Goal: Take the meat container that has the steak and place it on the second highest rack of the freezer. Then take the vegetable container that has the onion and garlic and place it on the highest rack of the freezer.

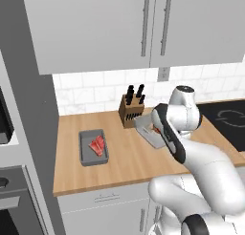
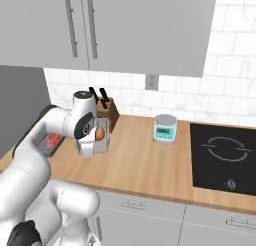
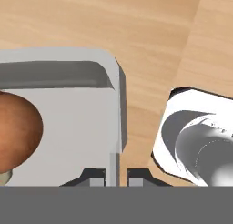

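Jaws pinching rim of vegetable container (image 3: 68, 123), onion (image 3: 18, 129) inside, lifted off table (image 1: 124, 157). Meat container (image 1: 93, 147) waiting well apart, apparently skipped. Next: carrying toward freezer's top rack.

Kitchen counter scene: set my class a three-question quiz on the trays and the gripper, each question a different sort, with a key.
1. True or false: the steak lies in the meat container on the counter.
2. What does the gripper clamp? A) the knife block B) the rim of the vegetable container C) the kitchen scale
3. Fill in: the round brown thing in the paler tray is the ____.

Key: 1 true; 2 B; 3 onion.
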